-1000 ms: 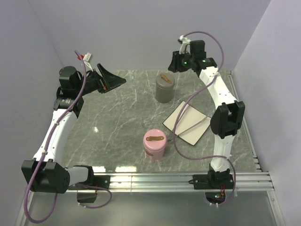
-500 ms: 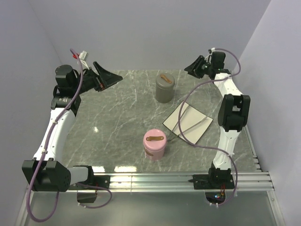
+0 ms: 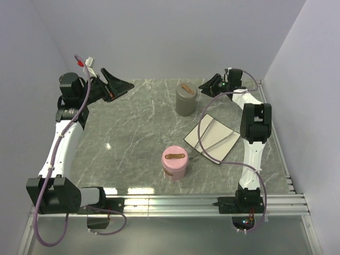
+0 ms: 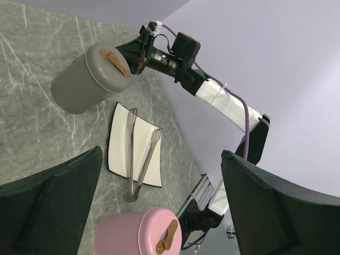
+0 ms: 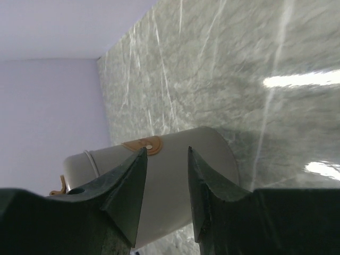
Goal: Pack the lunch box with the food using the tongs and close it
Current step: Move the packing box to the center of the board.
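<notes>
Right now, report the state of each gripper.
Left gripper: wide open, empty.
Right gripper: partly open, holding nothing, facing the grey container.

The top camera looks down from above and behind the robot over the whole table (image 3: 138,127). The left wrist camera, high at the far left, faces right across it, well away from the grey jar (image 4: 85,79), plate (image 4: 118,143), pink jar (image 4: 141,234) and right arm (image 4: 223,101). The right wrist camera sits close to the grey jar, facing left. All three views share that jar.
</notes>
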### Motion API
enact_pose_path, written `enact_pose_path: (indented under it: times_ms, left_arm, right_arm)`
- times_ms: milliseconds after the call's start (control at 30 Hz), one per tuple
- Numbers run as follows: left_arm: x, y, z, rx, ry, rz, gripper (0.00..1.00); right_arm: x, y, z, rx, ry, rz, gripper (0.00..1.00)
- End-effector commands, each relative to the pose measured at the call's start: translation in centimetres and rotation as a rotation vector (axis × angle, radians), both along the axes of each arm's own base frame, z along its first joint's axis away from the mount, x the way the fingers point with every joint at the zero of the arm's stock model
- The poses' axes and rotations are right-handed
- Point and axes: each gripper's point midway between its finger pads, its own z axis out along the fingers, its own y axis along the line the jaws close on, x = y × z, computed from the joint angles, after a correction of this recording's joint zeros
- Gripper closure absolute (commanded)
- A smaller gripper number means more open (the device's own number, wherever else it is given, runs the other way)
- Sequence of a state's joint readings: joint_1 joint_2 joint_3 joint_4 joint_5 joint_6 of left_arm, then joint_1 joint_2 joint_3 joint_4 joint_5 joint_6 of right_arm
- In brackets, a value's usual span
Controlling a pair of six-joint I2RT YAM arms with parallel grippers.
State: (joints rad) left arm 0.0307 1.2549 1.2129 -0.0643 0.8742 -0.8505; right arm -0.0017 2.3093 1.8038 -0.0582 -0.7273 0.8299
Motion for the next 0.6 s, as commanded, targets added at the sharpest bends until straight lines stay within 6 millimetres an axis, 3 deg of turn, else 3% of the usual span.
enact_pose_path:
  times_ms: [0, 167, 333, 567]
  left_arm:
    - [-0.1, 0.4, 2.5, 0.003, -0.098, 0.000, 0.01]
    - [-0.3, 0.9, 2.5, 0.014, -0.114, 0.016, 0.01]
    - [-0.1, 1.1, 2.5, 0.001, -0.116, 0.020, 0.01]
    - [0.2, 1.7, 2.2, -0.012, -0.102, 0.031, 0.01]
  right_arm:
    - [-0.7, 3.8, 0.4, 0.062, -0.034, 0.079, 0.56]
    - [-1.8, 7.5, -0.3, 0.078, -0.023, 0.146, 0.57]
    - [-3.1, 10.7, 0.1, 0.087, -0.030, 0.214, 0.57]
    - [-6.7, 15.2, -0.5, 0.151, 0.025, 0.313, 0.58]
